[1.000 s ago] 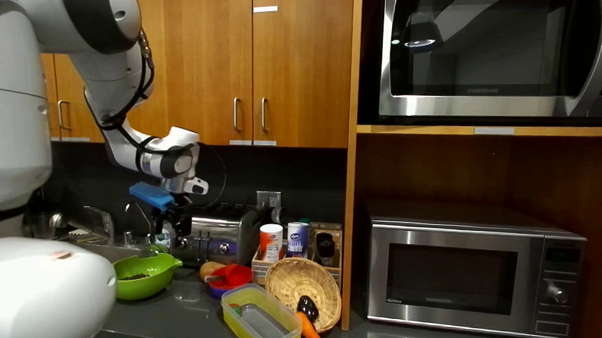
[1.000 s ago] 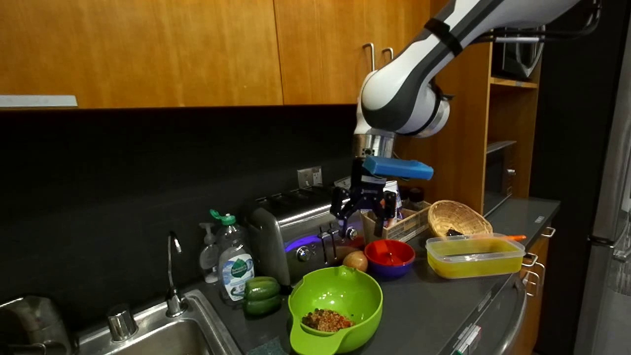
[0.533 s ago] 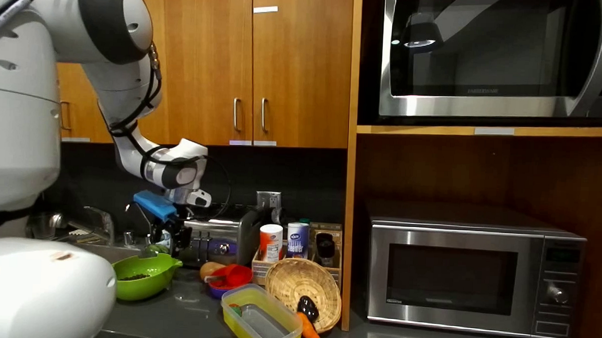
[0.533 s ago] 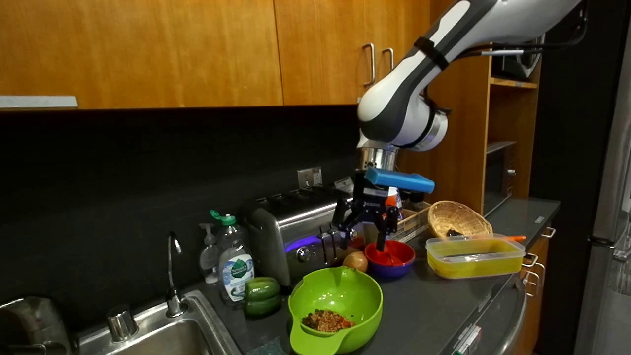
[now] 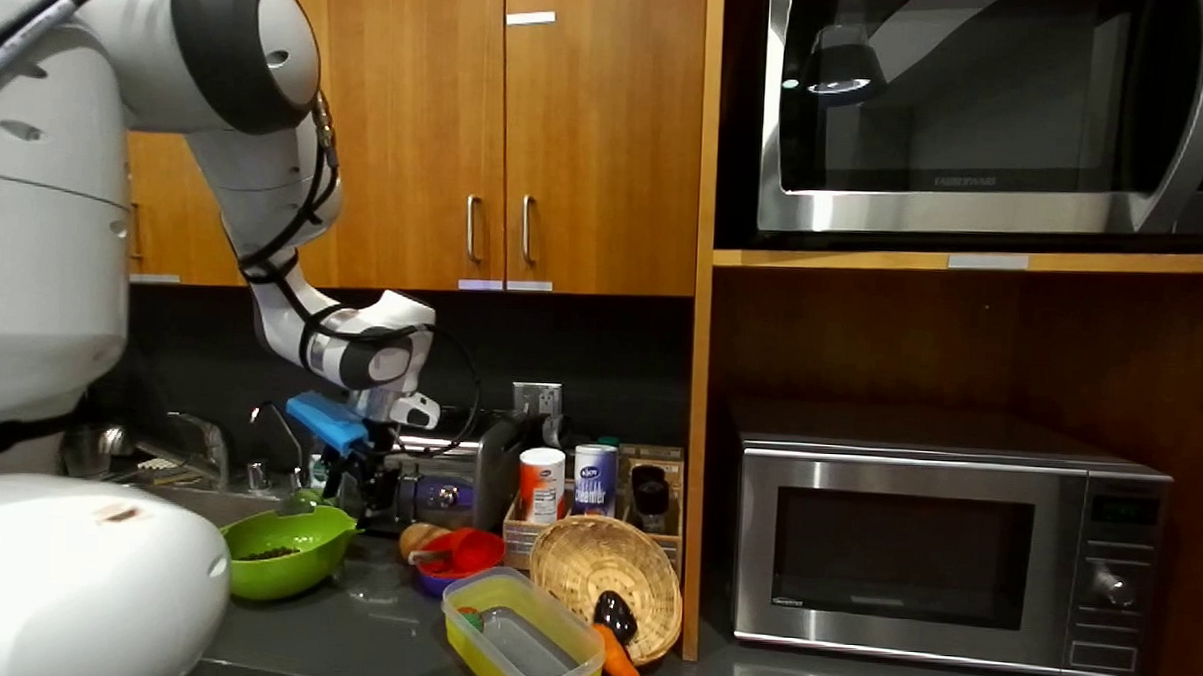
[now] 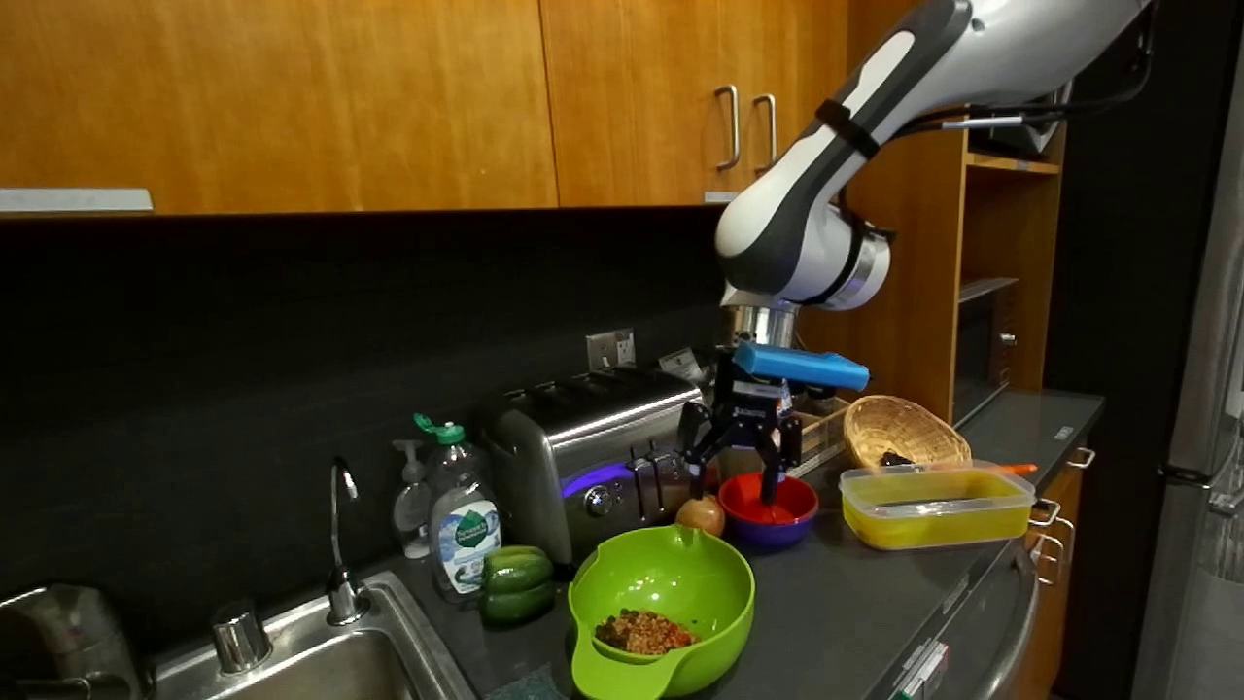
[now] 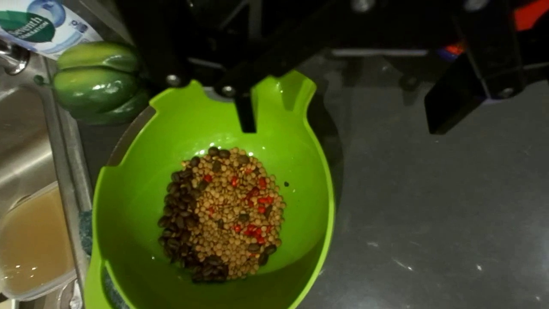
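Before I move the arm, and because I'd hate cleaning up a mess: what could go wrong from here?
Spill: the open gripper hangs close to the green bowl, one finger overlapping it in the wrist view; catching it might tip out the loose bean mix.
Rolling: the round brown item beside the red bowl could roll if bumped.

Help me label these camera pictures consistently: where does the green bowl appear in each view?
In an exterior view: green bowl in the lower left of the picture.
In an exterior view: green bowl at the bottom, near the middle.
In the wrist view: green bowl, large, left of centre, running off the bottom edge.
Shared landmark: the sink, partly visible near the green bowl in all three views.
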`<state>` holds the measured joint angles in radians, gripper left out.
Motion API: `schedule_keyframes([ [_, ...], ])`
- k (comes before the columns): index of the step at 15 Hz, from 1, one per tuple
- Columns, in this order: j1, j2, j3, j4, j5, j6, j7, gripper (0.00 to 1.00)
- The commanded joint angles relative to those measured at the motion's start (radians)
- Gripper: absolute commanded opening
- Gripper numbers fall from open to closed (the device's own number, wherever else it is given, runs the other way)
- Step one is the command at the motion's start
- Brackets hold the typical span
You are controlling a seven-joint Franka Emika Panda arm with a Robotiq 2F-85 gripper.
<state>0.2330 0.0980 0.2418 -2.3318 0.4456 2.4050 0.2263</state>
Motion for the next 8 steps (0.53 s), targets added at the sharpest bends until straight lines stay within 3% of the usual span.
schedule_keyframes([
  [1, -0.009, -0.002, -0.010, -0.009, 0.009, -0.006, 0.015, 1.00],
  [8, -0.024, 0.030, -0.040, 0.007, -0.009, -0.004, 0.093, 1.00],
])
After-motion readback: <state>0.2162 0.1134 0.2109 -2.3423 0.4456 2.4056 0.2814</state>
